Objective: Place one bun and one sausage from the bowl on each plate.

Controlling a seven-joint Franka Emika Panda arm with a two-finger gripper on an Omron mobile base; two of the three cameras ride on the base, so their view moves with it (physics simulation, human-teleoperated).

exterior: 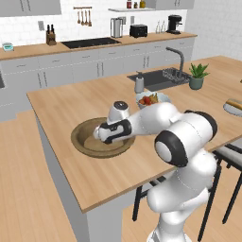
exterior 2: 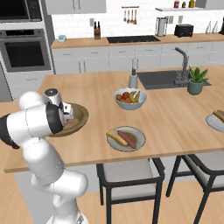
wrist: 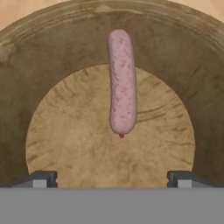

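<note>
Now my gripper (wrist: 112, 179) hangs wide open, empty, over the bowl (wrist: 26, 78); one sausage (wrist: 122, 81) lies inside, nothing blocking it.

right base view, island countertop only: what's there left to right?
Wooden bowl → near plate with bun and sausage → fruit bowl → potted plant → second plate at the right edge.

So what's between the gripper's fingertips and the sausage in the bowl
Nothing: in the hand view, bare wooden bowl floor separates the open gripper from the sausage.
</note>
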